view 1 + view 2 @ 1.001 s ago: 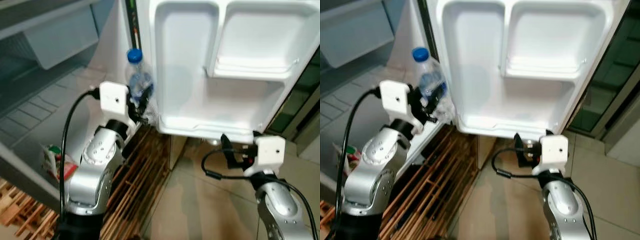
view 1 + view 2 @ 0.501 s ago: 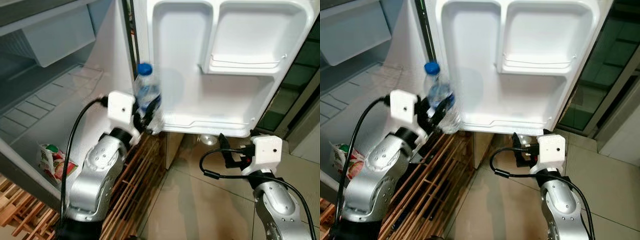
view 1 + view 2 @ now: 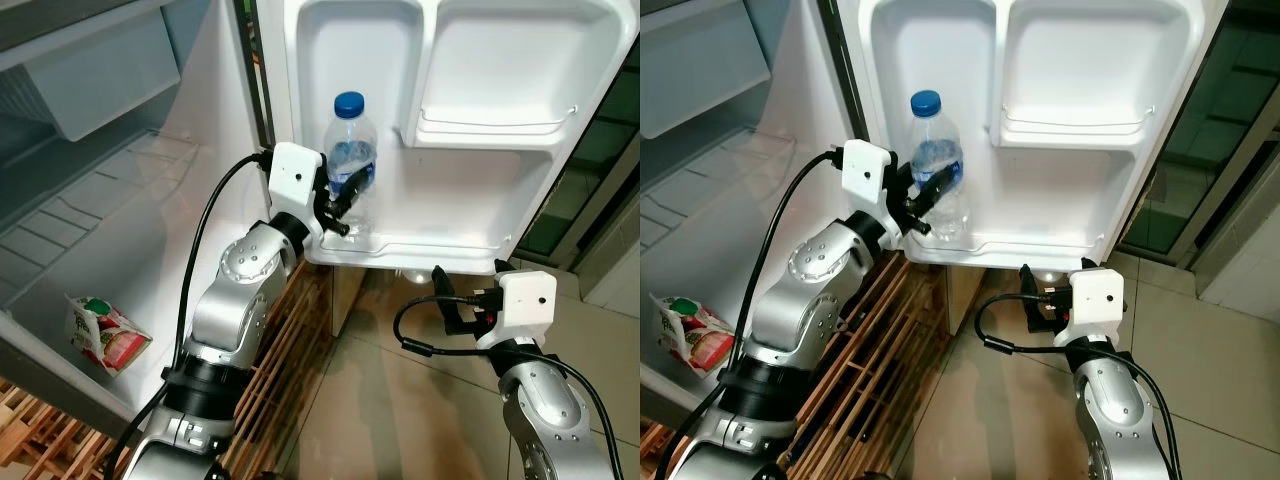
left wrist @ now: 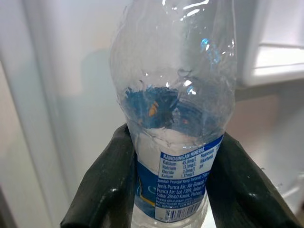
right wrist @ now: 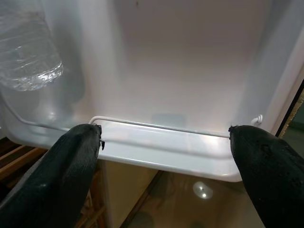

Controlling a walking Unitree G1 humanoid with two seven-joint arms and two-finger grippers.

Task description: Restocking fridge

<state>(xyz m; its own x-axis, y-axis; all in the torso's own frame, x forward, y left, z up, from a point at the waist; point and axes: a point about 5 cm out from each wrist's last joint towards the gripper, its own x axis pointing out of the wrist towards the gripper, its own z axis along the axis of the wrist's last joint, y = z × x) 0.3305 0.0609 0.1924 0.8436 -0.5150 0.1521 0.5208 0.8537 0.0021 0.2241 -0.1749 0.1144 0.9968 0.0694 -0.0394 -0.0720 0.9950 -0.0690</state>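
The fridge door (image 3: 470, 190) stands open, with white shelves moulded into its inner side. At about 9 o'clock in the head view is the open fridge body, with a small red and green carton (image 3: 100, 335) lying on its floor (image 3: 60, 250).

The big change is the water bottle (image 3: 348, 160). 1 second ago it was outside the door, just past the door's left edge. Now it is inside the door, upright, low in the bottom door shelf (image 3: 420, 245) at the shelf's left end. From the head view I cannot tell if its base touches the shelf floor yet.

The left gripper (image 3: 345, 195) has carried it there. Its 2 black fingers (image 4: 107, 185) press on both sides of the bottle, over the blue label, so the bottle is held tight.

The right gripper (image 3: 455, 310) waits low, at about 5 o'clock, under the door's bottom edge. Its fingers (image 5: 71, 166) are spread wide apart and hold nothing. They point up at the thin wire rail (image 5: 161, 127) of the bottom shelf.

I think this part of the restocking is not done yet. The bottle is still held, and the left fingers have yet to settle it in its place, let go and pull back without tipping it.
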